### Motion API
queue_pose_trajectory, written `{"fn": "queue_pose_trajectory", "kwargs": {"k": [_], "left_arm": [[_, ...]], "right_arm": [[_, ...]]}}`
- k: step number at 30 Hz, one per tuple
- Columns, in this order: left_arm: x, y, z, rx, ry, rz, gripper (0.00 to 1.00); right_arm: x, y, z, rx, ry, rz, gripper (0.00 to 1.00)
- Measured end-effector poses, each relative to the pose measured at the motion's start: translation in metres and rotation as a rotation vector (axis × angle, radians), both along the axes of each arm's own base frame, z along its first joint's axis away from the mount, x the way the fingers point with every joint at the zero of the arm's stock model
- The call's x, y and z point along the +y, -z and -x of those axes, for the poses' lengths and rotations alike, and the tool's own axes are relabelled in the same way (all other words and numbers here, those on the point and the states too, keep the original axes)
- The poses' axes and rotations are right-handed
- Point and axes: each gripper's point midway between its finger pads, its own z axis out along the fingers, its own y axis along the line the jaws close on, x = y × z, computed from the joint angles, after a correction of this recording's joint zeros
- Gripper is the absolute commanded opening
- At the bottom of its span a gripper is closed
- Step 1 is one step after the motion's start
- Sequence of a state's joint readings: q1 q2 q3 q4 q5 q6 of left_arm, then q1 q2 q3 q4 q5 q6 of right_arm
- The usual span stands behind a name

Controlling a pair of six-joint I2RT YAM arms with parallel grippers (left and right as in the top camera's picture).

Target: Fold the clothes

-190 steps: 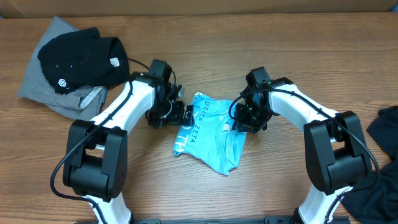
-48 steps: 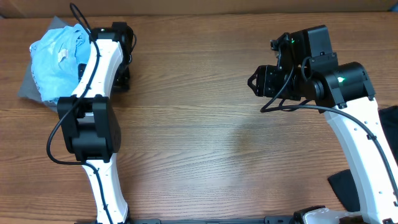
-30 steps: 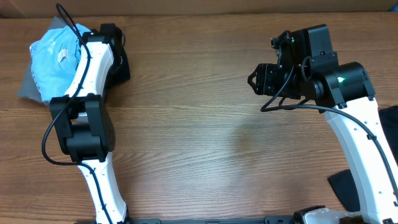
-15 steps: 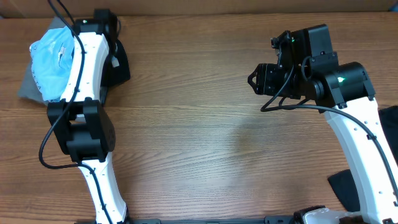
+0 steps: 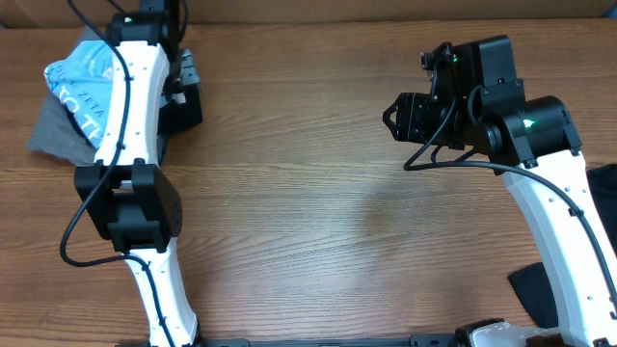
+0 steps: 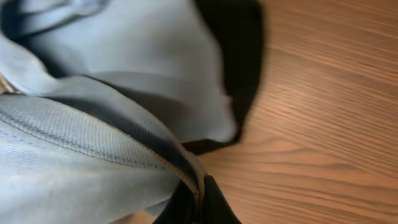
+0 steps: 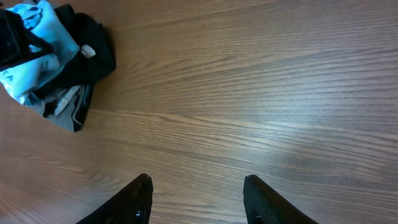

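Currently, at the desk's (image 5: 318,222) far left corner: light blue T-shirt (image 5: 75,89) heaped on a grey shirt (image 5: 50,135) and a black shirt (image 5: 185,104). My left gripper (image 6: 198,202) pinches the blue hem. I see that only from the left wrist; overhead the arm hides it. Right gripper (image 7: 196,198) spread, well apart.

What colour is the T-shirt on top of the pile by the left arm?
The T-shirt is light blue with white lettering; clearest overhead.
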State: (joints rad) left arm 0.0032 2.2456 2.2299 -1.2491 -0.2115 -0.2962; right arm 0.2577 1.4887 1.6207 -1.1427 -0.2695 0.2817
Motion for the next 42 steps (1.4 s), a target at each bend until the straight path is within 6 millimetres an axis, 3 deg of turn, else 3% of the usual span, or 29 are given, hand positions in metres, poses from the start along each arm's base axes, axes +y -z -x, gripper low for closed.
{"fn": "queue_pose_trajectory", "kwargs": {"k": [2, 4, 7, 11, 13, 16, 20, 24, 27, 32, 35, 37, 38, 42], "left_arm": [[-0.013, -0.001, -0.005, -0.018, 0.024, 0.018, 0.11], [-0.024, -0.001, -0.008, -0.031, 0.046, 0.031, 0.25], [-0.035, -0.003, -0.015, -0.057, 0.073, 0.050, 0.67], [-0.042, -0.002, -0.013, -0.047, 0.088, 0.062, 0.94], [-0.041, -0.001, -0.008, -0.023, 0.099, 0.058, 1.00], [-0.038, 0.000, 0.008, 0.045, 0.114, 0.050, 1.00], [-0.027, -0.018, 0.030, 0.112, 0.117, 0.020, 1.00], [-0.013, -0.068, 0.053, 0.093, 0.095, -0.017, 1.00], [-0.005, -0.131, 0.075, -0.025, 0.090, -0.038, 1.00], [-0.005, -0.245, 0.135, -0.323, 0.102, -0.065, 1.00], [-0.006, -0.294, 0.179, -0.470, 0.118, -0.077, 1.00], [-0.010, -0.318, 0.209, -0.552, 0.133, -0.074, 1.00], [-0.011, -0.325, 0.222, -0.582, 0.138, -0.068, 1.00], [-0.011, -0.331, 0.271, -0.620, 0.150, -0.064, 1.00]], "right_arm": [[0.000, 0.000, 0.000, -0.002, 0.002, -0.001, 0.51], [0.000, -0.001, -0.001, -0.004, 0.002, -0.003, 0.50], [0.000, -0.001, -0.001, -0.004, 0.002, -0.003, 0.51], [0.000, -0.001, -0.001, -0.003, 0.002, -0.003, 0.50], [0.000, -0.001, -0.001, -0.002, 0.003, -0.002, 0.50], [0.000, 0.000, 0.000, -0.001, 0.002, -0.002, 0.51], [0.000, -0.001, -0.001, -0.002, 0.003, -0.003, 0.51], [0.000, -0.008, -0.002, -0.034, 0.003, -0.011, 0.56], [-0.001, -0.027, 0.001, -0.099, 0.003, -0.027, 0.60], [-0.007, -0.087, 0.027, -0.291, 0.002, -0.078, 0.73], [-0.014, -0.124, 0.054, -0.407, 0.006, -0.114, 0.90], [-0.019, -0.143, 0.073, -0.474, 0.004, -0.130, 1.00], [-0.021, -0.150, 0.081, -0.500, 0.002, -0.133, 1.00], [-0.029, -0.169, 0.109, -0.568, 0.001, -0.152, 1.00]]}}
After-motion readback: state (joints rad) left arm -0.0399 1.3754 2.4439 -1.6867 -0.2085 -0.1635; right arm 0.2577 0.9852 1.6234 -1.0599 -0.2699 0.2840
